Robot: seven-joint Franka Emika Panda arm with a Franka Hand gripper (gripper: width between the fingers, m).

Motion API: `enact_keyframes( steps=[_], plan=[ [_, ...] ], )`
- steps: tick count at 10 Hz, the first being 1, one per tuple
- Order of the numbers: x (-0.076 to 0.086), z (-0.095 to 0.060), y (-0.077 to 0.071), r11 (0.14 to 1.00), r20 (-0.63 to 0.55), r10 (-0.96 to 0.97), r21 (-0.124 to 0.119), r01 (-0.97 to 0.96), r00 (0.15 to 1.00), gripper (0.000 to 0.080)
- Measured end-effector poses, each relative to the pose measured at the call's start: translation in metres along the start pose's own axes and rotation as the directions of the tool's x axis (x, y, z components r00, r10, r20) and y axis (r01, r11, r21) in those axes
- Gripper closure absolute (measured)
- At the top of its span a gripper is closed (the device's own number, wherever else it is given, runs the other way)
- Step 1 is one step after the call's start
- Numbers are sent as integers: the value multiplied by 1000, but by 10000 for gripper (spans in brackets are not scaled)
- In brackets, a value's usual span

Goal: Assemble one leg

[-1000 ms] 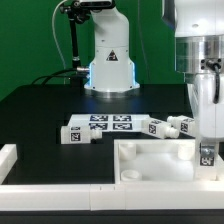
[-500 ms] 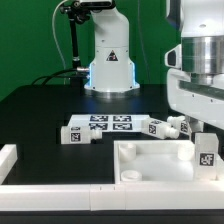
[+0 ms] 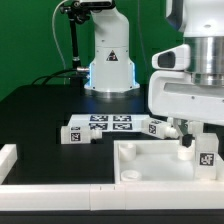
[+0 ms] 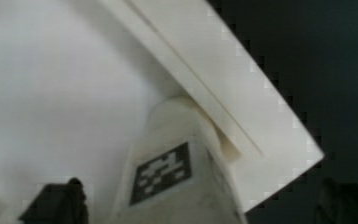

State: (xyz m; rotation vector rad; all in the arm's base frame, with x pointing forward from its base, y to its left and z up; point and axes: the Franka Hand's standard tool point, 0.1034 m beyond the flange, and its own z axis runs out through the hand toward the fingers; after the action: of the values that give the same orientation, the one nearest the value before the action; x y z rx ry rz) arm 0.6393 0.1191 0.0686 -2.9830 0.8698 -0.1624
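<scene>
while the arm (image 3: 195, 85) hides much, the jaws seemingly stand released above the leg (image 3: 207, 155).

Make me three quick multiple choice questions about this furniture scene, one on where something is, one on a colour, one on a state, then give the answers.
1. Where does the leg stand?
A. on the panel's corner at the exterior view's right
B. on the black table by the marker board
C. on the robot base

2. What colour is the panel?
A. black
B. white
C. green

3. How is the leg posed?
A. lying flat
B. hanging in the air
C. upright

Answers: 1 A, it sits at the panel's right corner; 2 B, the panel is white against the black table; 3 C, its tag faces the camera and it stands on end.
</scene>
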Motion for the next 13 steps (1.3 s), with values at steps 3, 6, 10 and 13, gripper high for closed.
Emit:
enact_keyframes(
  steps=[3,6,10,13],
  plan=[
    [5,3,4,995,-29,-103,13,103,994,261],
    [9,3,9,1000,-31,-11,8,12,999,481],
    [12,3,16,996,-31,91,-2,-91,995,481],
    [12,3,16,996,-31,92,-2,-92,995,481]
  ],
)
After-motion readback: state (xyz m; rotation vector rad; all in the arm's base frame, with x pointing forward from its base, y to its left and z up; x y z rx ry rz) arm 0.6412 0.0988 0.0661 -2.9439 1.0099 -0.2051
